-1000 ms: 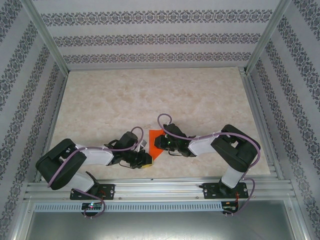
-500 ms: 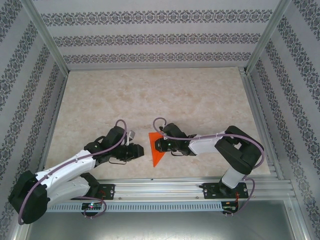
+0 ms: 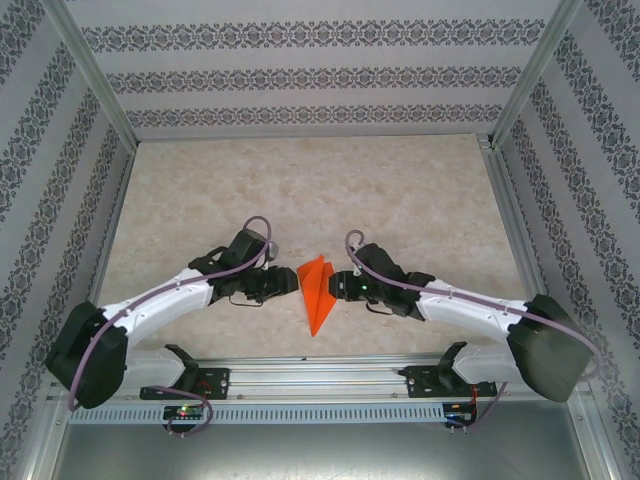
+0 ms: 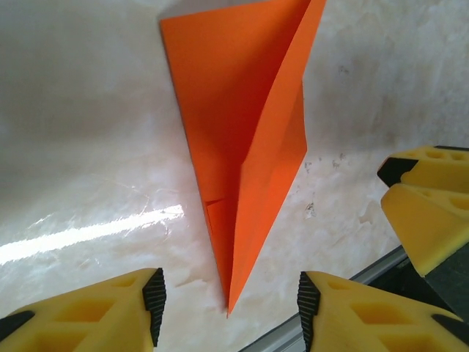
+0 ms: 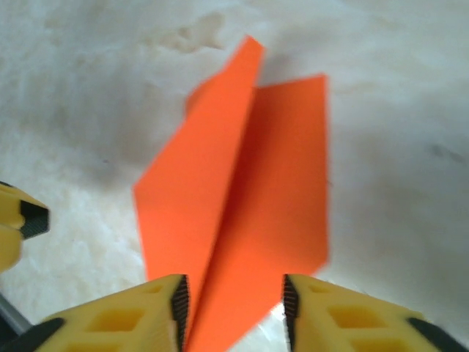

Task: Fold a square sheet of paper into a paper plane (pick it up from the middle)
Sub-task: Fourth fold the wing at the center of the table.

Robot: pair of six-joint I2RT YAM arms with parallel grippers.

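Note:
The orange-red paper plane (image 3: 318, 290) lies on the marble table between the two grippers, its point toward the near edge and its wings slightly spread along a centre crease. My left gripper (image 3: 291, 283) is just left of it, open, with nothing between its fingers. In the left wrist view the paper plane (image 4: 242, 147) tapers to a tip between the pads of the left gripper (image 4: 227, 302). My right gripper (image 3: 336, 287) is at its right side, open. In the right wrist view the paper plane (image 5: 242, 205) runs down between the apart jaws of the right gripper (image 5: 231, 304).
An aluminium rail (image 3: 320, 372) runs along the near table edge, close to the plane's tip. Patterned walls and metal posts (image 3: 95, 80) enclose the table on three sides. The right gripper's yellow fingers (image 4: 425, 213) show at the right of the left wrist view.
Both grippers have opened and drawn back from the paper. The left arm swung round to the plane's left and the right arm rose. The plane now lies free with its wings spread.

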